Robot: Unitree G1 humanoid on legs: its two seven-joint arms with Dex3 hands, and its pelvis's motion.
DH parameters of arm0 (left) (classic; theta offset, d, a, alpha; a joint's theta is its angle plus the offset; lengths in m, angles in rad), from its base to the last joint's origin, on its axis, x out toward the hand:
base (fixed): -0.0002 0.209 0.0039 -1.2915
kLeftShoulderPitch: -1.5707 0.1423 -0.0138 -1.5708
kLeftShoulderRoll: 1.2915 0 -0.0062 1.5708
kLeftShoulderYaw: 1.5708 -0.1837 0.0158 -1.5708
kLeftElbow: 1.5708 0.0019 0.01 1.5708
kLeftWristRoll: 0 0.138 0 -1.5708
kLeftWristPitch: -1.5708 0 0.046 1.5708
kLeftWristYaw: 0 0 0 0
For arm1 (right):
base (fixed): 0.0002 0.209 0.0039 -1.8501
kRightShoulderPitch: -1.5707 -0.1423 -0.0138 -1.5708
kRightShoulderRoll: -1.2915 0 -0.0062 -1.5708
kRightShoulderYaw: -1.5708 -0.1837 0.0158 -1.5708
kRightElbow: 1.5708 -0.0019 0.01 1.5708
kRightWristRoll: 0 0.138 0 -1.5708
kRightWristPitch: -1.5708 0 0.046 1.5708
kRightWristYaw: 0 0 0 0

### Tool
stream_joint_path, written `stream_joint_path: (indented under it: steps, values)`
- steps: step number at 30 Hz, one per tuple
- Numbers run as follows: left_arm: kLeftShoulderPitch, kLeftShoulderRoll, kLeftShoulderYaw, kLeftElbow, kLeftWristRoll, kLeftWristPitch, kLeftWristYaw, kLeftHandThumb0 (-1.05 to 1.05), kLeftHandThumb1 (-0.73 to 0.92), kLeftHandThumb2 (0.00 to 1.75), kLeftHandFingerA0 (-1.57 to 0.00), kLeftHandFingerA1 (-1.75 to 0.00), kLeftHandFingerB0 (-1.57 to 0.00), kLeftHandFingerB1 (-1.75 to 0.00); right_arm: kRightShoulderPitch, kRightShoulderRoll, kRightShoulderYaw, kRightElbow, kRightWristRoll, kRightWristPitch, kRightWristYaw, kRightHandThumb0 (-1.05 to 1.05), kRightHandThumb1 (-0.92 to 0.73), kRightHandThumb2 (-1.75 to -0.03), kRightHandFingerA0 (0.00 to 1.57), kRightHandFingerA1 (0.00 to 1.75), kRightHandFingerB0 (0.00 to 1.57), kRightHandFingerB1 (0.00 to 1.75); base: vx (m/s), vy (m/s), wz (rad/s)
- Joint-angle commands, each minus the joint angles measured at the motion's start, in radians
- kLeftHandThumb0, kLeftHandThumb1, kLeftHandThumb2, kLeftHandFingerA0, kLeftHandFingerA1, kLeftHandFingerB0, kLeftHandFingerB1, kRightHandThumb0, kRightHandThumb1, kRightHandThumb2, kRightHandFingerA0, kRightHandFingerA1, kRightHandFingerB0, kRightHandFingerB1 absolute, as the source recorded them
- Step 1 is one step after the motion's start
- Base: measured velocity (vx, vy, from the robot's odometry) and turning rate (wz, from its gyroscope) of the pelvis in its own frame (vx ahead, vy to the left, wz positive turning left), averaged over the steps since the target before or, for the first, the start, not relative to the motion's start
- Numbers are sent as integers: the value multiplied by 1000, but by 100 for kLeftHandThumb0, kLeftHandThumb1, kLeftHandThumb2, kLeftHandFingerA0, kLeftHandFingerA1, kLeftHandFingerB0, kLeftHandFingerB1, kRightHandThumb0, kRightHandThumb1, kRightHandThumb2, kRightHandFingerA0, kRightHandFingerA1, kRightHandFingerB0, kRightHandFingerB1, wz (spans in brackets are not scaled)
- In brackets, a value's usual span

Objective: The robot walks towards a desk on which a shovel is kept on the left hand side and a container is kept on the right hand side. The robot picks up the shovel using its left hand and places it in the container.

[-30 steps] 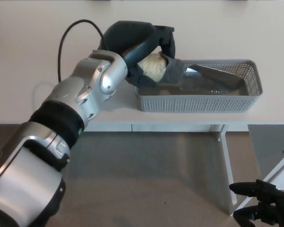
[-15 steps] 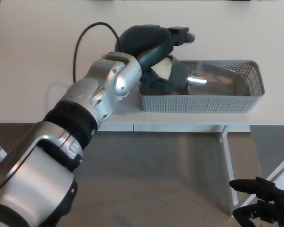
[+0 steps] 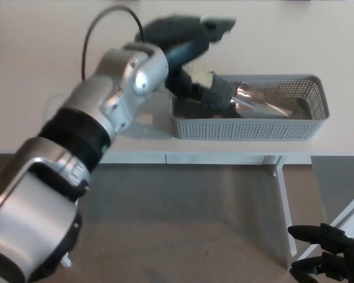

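Observation:
The grey mesh container [image 3: 253, 127] stands on the right part of the white desk [image 3: 29, 65]. In it lies the shovel [image 3: 264, 105], its shiny metal scoop pointing right and its pale handle end at the container's left end. My left hand [image 3: 192, 53] hovers over that left end, blurred by motion. Its thumb is raised well apart from the two lower fingers [image 3: 217, 92], which are still down by the handle. My right hand [image 3: 327, 259] hangs low at the bottom right, below the desk, fingers apart and holding nothing.
A black cable [image 3: 97, 26] loops from my left arm over the desk. The desk's front edge runs across the middle of the picture, with a white leg [image 3: 281, 194] and grey floor below it.
My left hand has lifted up and back from the shovel handle and its thumb has spread away. The shovel has settled at a slant in the container.

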Motion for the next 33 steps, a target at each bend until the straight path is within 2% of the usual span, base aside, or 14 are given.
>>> stream_joint_path:
  steps: [1, 9, 12, 13, 14, 17, 22, 23, 24, 25, 26, 30, 31, 33]
  values:
    - [98, 144, 139, -455, -106, 7, -153, -97, 71, 62, 0, 0, 0, 0, -8, -19, -5, 28, -7, -48, -6, -48, -53, -56, 69, 55, 52, 42, 0, 0, 0]
    - [765, 380, 794, -1546, -696, 101, -434, -88, 54, 91, 0, 0, -1, -9, -8, -30, -41, 40, 18, -36, -10, -56, -42, -77, 62, 65, 47, 54, 0, 0, 0]
    - [1160, 374, 1064, -1644, -1056, -11, -513, -74, 45, 84, 0, -6, -2, -13, 9, -44, -54, 54, 13, -57, -19, -53, -53, -56, 64, 54, 52, 44, 0, 0, 0]
    - [1321, 366, 1151, -1613, -1207, -119, -586, -70, 43, 84, -4, -14, -6, -19, 15, -44, -60, 55, 9, -59, -32, -57, -43, -80, 58, 62, 46, 54, 0, 0, 0]
    - [1447, 345, 1225, -1575, -1327, -189, -674, -66, 40, 81, -4, -18, -7, -23, 14, -38, -60, 59, -2, -62, -53, -52, -52, -56, 66, 54, 54, 44, 0, 0, 0]
    - [1670, 284, 1462, -1428, -1624, -50, -1075, -84, 52, 93, -6, -25, -9, -22, 12, -31, -65, 68, -3, -61, -68, -53, -55, -55, 59, 54, 49, 42, 0, 0, 0]
    - [1786, 342, 1699, -1278, -1622, 42, -1311, -97, 58, 105, -15, -43, -12, -37, 34, -21, -88, 71, -10, -63, -116, -53, -56, -57, 55, 52, 47, 42, 0, 0, 0]
    - [1797, 358, 1721, -1261, -1615, 38, -1339, -99, 81, 65, -19, -32, -22, -27, 42, -17, -100, 73, 3, -58, -118, -53, -55, -57, 54, 51, 47, 42, 0, 0, 0]
    - [1791, 374, 1719, -1245, -1609, 45, -1357, -95, 60, 105, -10, -43, -13, -40, 52, -14, -115, 72, 24, -53, -110, -54, -56, -57, 53, 51, 46, 42, 0, 0, 0]
    - [1799, 382, 1723, -1232, -1616, 68, -1366, -97, 78, 65, -20, -33, -20, -28, 56, -7, -133, 78, 59, -53, -93, -53, -57, -57, 53, 52, 45, 43, 0, 0, 0]
    - [1810, 386, 1726, -1222, -1622, 83, -1377, -96, 58, 104, -13, -43, -14, -39, 58, -3, -141, 84, 78, -54, -83, -54, -58, -57, 53, 52, 45, 42, 0, 0, 0]
    - [1870, 400, 1688, -1123, -1630, 108, -1442, -94, 56, 99, -14, -38, -14, -39, 86, 13, -145, 78, 89, -52, -82, -54, -59, -58, 53, 51, 44, 42, 0, 0, 0]
    - [1880, 431, 1612, -1095, -1627, 106, -1442, -92, 66, 61, -17, -27, -20, -28, 84, 14, -148, 82, 94, -57, -81, -54, -59, -58, 51, 51, 43, 42, 0, 0, 0]
    - [1844, 446, 1475, -1015, -1549, 55, -1442, -89, 63, 60, -21, -31, -17, -27, 93, 12, -154, 90, 96, -70, -79, -54, -60, -58, 52, 49, 43, 41, 0, 0, 0]
